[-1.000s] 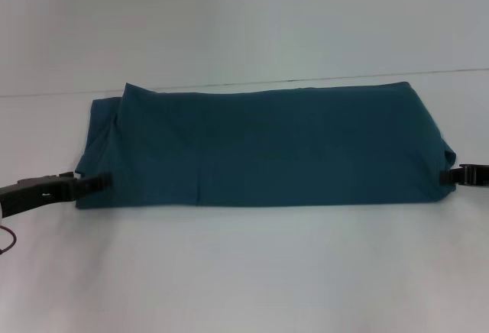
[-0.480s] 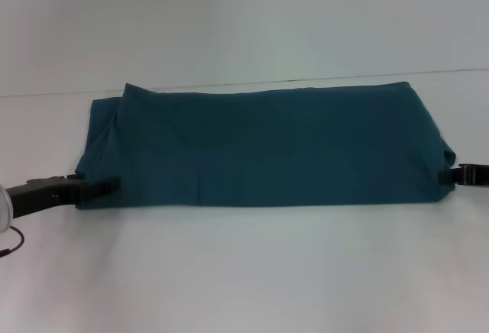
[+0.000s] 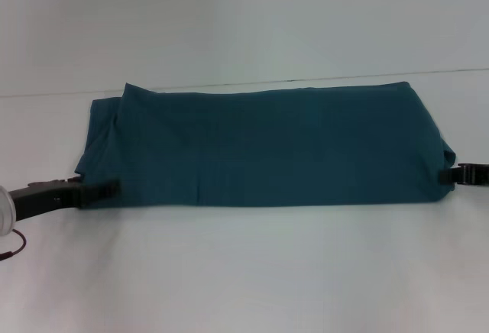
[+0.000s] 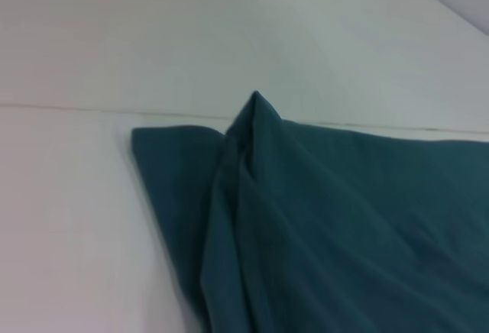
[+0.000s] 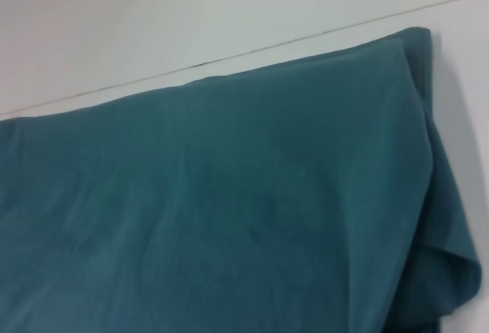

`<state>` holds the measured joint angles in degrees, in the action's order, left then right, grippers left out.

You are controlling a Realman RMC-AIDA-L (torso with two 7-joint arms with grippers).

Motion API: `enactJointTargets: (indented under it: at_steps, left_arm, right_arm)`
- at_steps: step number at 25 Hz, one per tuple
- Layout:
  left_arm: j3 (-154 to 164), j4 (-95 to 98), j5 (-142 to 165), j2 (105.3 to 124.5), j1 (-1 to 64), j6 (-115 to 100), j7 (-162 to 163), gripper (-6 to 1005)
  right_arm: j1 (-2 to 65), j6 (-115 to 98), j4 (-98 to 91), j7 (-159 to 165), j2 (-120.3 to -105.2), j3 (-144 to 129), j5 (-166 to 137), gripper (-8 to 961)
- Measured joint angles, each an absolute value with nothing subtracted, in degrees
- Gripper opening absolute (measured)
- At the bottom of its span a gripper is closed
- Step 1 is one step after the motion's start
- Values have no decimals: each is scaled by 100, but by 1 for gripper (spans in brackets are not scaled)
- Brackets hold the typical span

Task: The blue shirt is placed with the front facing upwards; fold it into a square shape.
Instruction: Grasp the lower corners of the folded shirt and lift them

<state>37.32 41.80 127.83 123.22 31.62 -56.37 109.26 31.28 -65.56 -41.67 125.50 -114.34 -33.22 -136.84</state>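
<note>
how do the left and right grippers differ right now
The left gripper shows much of its black body and reaches onto the blue shirt at its near left corner. The right gripper shows only a short stub at the picture's edge, meeting the right end slightly higher. Both are black and level with the white table.

The left gripper (image 3: 107, 189) comes in low from the left edge, its dark arm stretched nearly level, slightly raised toward the tip, which points right. The right gripper (image 3: 445, 175) reaches in from the right edge, level and pointing left, only its dark front end showing. Both sit on the near side, well apart. Their finger gap is hidden.
</note>
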Motion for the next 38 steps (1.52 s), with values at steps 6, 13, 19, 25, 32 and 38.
enactJointTargets:
  at_steps: [6, 13, 19, 25, 32, 38]
  left_arm:
    - [3764, 4158, 12787, 12322, 3203, -5663, 10925, 812]
    - [3869, 4156, 12918, 12332, 3224, -5469, 10927, 807]
    - [3906, 4180, 12921, 12332, 3246, -5383, 11006, 664]
    - [3914, 4185, 13041, 12331, 3300, -5342, 11068, 409]
    - [3913, 4188, 13144, 12332, 3308, -5289, 11082, 181]
    - [3910, 4245, 13163, 12338, 3306, -5293, 11091, 33]
  right_arm:
    - [3121, -6556, -4166, 12550, -11434, -3322, -13684, 3]
    - [3120, -6556, -4166, 12512, -11434, -3322, -13673, 3]
    - [3120, -6556, -4166, 12490, -11434, -3322, -13637, 3]
    - [3120, -6557, -4166, 12484, -11434, -3322, -13632, 2]
    - [3120, -6557, -4166, 12480, -11434, -3322, -13623, 2]
    - [3106, -6556, -4166, 12469, -11434, -3322, -13571, 2]
